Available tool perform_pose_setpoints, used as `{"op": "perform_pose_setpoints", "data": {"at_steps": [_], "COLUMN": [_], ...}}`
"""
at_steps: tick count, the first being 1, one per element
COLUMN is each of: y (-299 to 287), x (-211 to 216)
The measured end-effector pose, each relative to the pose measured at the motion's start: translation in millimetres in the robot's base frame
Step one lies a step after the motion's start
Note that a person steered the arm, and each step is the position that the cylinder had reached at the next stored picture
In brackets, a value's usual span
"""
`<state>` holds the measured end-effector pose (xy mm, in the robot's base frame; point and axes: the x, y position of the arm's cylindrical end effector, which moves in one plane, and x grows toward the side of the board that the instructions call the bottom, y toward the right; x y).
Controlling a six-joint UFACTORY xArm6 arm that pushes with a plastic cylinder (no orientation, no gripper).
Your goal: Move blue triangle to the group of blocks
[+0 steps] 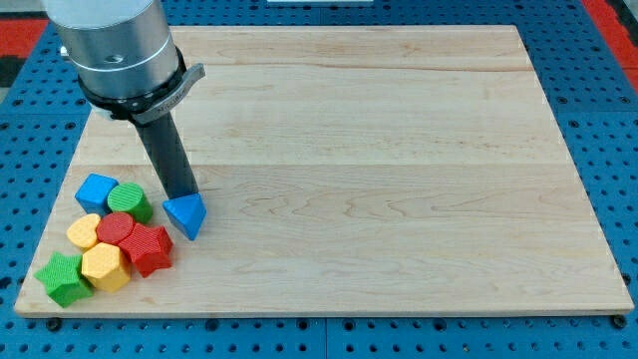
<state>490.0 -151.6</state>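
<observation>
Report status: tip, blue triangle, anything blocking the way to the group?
My tip at the blue triangle, on its top side. Triangle just right of the group, near the green cylinder and red star. Nothing between.

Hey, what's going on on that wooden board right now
A robot arm ending in a dark rod is pushing a blue triangle across a wooden board. The rod's tip sits against the triangle's top edge. The triangle lies just to the right of a cluster at the board's lower left: a blue cube, a green cylinder, a yellow heart, a red cylinder, a red star, a yellow hexagon and a green star. A small gap remains.
</observation>
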Motion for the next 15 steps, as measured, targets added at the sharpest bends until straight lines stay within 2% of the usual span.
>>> {"op": "perform_pose_setpoints", "data": {"at_steps": [2, 3, 7, 12, 15], "y": [66.2, 74.3, 27.0, 54.0, 65.5], "x": [-2.2, 0.8, 6.9, 8.3, 29.9]}}
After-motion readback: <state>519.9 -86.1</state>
